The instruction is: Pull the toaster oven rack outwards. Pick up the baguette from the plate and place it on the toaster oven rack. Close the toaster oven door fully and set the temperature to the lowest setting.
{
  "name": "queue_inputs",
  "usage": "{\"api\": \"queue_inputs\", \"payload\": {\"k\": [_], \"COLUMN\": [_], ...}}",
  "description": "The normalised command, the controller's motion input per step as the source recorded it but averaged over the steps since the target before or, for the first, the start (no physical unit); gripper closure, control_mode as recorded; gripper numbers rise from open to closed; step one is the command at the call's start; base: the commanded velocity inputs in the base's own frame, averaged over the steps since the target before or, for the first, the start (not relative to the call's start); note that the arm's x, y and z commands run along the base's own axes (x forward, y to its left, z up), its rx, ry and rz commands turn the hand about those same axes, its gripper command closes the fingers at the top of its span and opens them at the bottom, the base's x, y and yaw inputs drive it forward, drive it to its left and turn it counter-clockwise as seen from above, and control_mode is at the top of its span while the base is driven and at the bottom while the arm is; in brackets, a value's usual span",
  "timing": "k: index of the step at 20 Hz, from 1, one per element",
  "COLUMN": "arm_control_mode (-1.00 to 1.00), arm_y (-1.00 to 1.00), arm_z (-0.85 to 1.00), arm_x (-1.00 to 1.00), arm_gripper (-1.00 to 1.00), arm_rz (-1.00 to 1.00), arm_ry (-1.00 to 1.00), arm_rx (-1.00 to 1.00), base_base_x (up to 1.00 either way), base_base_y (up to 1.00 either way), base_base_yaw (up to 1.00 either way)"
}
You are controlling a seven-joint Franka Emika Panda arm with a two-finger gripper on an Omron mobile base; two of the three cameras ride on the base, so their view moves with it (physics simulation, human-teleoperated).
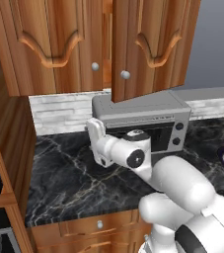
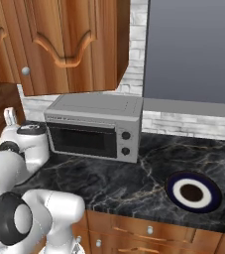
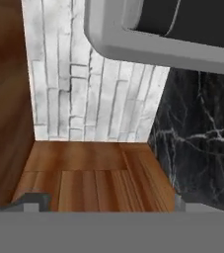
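Upper wooden cabinets (image 1: 59, 44) span the top of both base views; one cabinet door (image 1: 143, 47) hangs open in front of the toaster oven's top in the left base view. Black marble counter (image 2: 134, 183) runs below, white brick backsplash (image 2: 193, 124) behind it.

Arm (image 1: 182, 192): white, rises from the lower right of the left base view, forearm reaching toward the toaster oven's left front. In the right base view it sits at the lower left, wrist just left of the oven.

Toaster oven (image 2: 96, 126) stands on the counter against the backsplash. Toaster oven door (image 2: 82, 139) looks up and shut, dark glass facing out. Two black knobs (image 2: 126, 143) sit stacked on the right panel. Rack not discernible behind the glass.

Plate (image 2: 192, 192) lies on the counter well right of the oven, near the front edge: dark rim, white band, dark centre. It looks bare as far as the right base view shows.

Gripper (image 1: 96, 133) is just beside the oven's left front corner, above the counter. Fingers hardly show in any view, so their spread can't be told. Hand view looks past the oven's corner (image 3: 133, 44) at backsplash, wood panel and marble.
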Motion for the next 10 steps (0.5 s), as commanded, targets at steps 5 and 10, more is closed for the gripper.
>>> {"api": "queue_inputs", "payload": {"k": [5,10], "arm_control_mode": [-1.0,-1.0], "arm_y": [0.04,-0.59], "arm_z": [0.6,1.0], "arm_x": [-0.76,-0.59], "arm_gripper": [-1.0,-1.0], "arm_rz": [-0.05,-0.03], "arm_ry": [0.09,0.23], "arm_rx": [-0.37,-0.16], "base_base_x": [0.0,0.0], "base_base_y": [0.0,0.0], "base_base_yaw": [0.0,0.0]}}
